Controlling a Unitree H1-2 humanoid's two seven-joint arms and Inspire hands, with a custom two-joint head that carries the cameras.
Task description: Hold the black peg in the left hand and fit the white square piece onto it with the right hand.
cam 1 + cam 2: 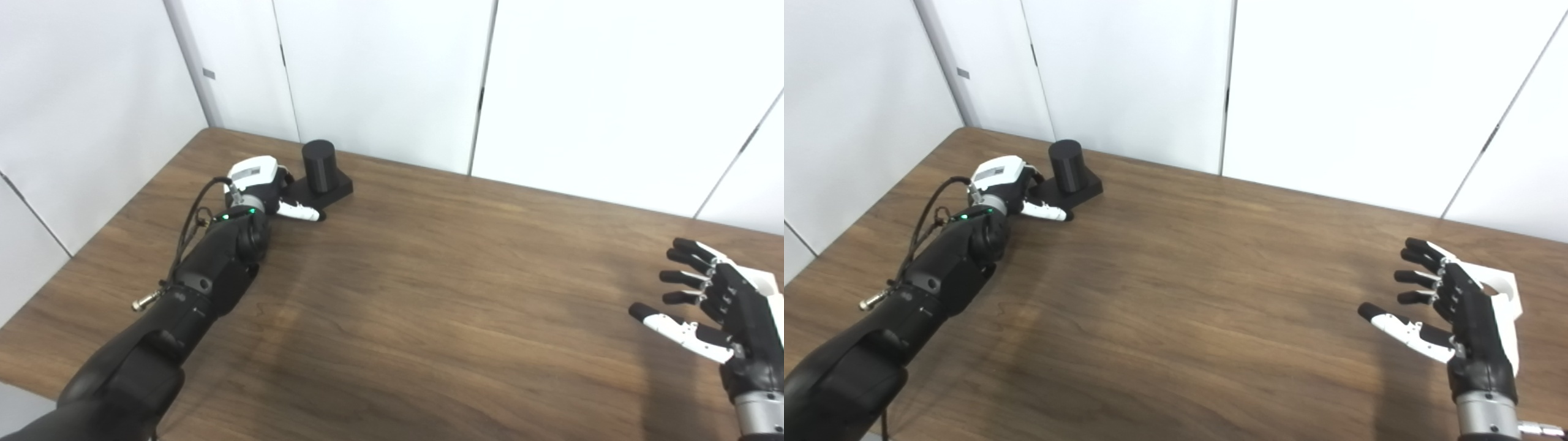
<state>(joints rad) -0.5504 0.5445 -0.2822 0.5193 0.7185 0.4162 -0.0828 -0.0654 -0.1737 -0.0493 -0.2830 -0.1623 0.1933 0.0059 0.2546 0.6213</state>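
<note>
While the left hand (260, 184) touches the peg's (320, 164) base, fingers' closure unclear, the right hand (1461, 318) hangs spread before the white piece (1502, 306); a loose hold could tip the peg.

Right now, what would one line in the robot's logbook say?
left hand: at base of black peg, grasp unclear | right hand: open, beside white square piece | peg upright on table | not yet fitted

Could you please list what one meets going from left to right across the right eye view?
Left hand → black peg → right hand → white square piece.
</note>
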